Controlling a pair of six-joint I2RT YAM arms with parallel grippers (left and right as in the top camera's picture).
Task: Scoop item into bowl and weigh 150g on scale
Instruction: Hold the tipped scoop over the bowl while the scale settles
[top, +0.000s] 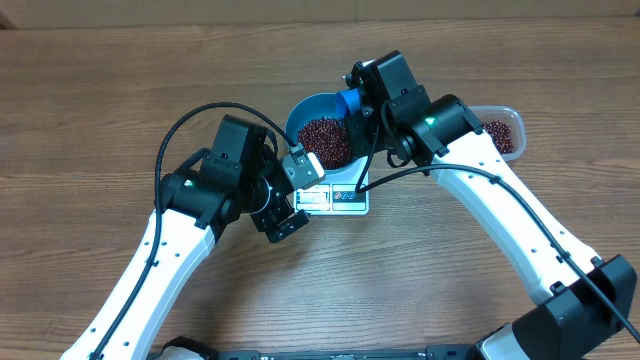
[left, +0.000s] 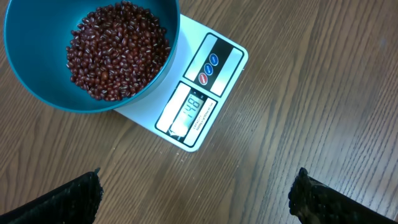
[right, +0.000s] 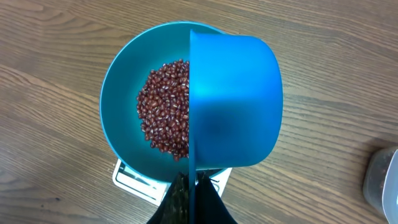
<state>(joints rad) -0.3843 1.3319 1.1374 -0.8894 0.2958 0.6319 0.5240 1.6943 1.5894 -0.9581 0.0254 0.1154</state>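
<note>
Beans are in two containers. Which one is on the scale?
The round teal bowl, sitting on the white scale. The clear tub stands off it on the table.

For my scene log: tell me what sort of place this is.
Probably a robotics lab bench, not a kitchen: wood-grain table, two robot arms, and a scale bearing a bowl of beans.

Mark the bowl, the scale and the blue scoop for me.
bowl (left: 31, 50): left wrist view, bare inner wall on its left side.
scale (left: 189, 112): left wrist view, on the display panel.
blue scoop (right: 235, 99): right wrist view, middle of the cup's outer side.
</note>
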